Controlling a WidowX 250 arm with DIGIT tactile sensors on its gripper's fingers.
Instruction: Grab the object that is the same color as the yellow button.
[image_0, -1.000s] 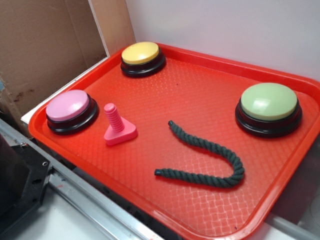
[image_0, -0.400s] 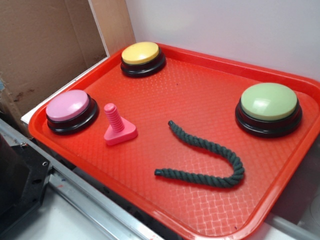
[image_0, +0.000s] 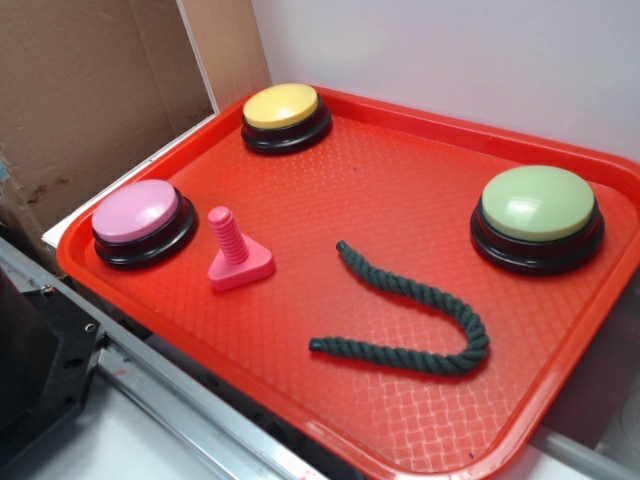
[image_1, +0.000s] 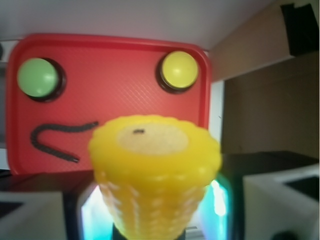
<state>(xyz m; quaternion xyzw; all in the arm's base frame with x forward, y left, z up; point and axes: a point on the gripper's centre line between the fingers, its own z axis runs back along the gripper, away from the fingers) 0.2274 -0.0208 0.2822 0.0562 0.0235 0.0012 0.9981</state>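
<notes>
Wrist: ridged yellow corn cob (image_1: 155, 175), seemingly claw-held, blurred.

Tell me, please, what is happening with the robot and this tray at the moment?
The yellow toy corn cob fills the wrist view close up, apparently held in the gripper, whose fingers cannot be made out. It hangs well above the red tray, out of the exterior view. On the tray sit the yellow button, a pink button, a green button, a pink screw toy and a dark rope.
</notes>
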